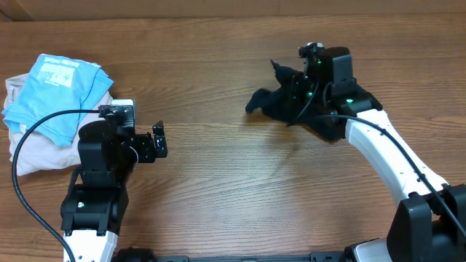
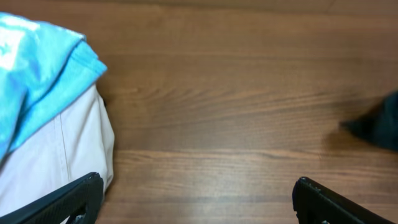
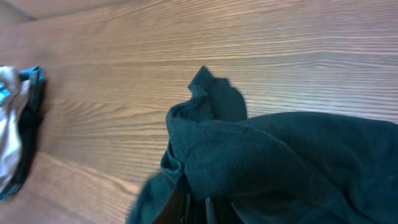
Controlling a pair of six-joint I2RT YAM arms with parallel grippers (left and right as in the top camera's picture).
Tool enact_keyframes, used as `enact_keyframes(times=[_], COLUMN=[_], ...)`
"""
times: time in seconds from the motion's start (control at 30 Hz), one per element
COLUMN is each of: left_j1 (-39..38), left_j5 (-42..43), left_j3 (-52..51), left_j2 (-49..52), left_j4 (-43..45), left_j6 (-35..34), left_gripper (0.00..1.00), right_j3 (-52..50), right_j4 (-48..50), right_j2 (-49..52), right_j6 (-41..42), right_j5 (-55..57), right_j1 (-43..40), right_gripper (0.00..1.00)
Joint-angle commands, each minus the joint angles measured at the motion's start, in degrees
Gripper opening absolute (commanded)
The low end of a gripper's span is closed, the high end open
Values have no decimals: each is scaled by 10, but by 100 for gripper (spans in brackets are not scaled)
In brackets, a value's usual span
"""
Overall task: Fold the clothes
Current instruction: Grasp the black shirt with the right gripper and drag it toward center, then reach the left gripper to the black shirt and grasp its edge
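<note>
A dark teal garment (image 1: 273,98) hangs crumpled above the back right of the wooden table. My right gripper (image 1: 300,93) is shut on it, and the cloth drapes over the fingers in the right wrist view (image 3: 280,155). My left gripper (image 1: 154,140) is open and empty over bare wood at the left. Its two black fingers show at the bottom corners of the left wrist view (image 2: 196,202). A dark tip of the garment shows at that view's right edge (image 2: 379,124).
A pile of clothes sits at the far left: a light blue shirt (image 1: 58,91) on top of a white garment (image 1: 40,153). Both show in the left wrist view, blue (image 2: 37,81) over white (image 2: 59,155). A black cable (image 1: 29,145) loops over the pile.
</note>
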Motion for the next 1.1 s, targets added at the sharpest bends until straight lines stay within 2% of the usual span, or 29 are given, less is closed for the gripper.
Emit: enact_keyframes(times=[0.0, 0.13, 0.23, 0.27, 0.37, 0.5, 0.67, 0.9, 1.0, 1.07], left_j1=[-1, -1, -1, -1, -1, -2, -15, -92, -139, -153], left_j5=[9, 10, 25, 34, 67, 97, 133, 148, 152, 163], left_j3=[14, 14, 14, 14, 14, 14, 14, 14, 14, 14], left_j2=[0, 7, 19, 24, 46, 87, 152, 265, 337, 371], left_j4=[17, 37, 49, 54, 73, 102, 129, 202, 280, 320], left_j6=[-10, -10, -10, -10, -10, -11, -36, -48, -116, -164], left_gripper=[100, 100, 100, 100, 100, 96, 95, 97, 100, 100], right_j3=[26, 28, 28, 28, 28, 29, 29, 29, 29, 29], right_j4=[-10, -62, -123, -141, -188, -226, -236, -245, -262, -268], right_j2=[-12, -12, -12, -12, -12, -14, -32, -50, -50, -50], right_j6=[-19, -122, -174, -184, -177, -120, -72, -71, -70, -42], right_j5=[-58, -207, -246, -238, -150, 1, 66, 66, 66, 85], right_j1=[13, 24, 24, 24, 19, 4, -21, -55, -68, -77], right_gripper=[4, 7, 17, 22, 30, 45, 49, 52, 53, 56])
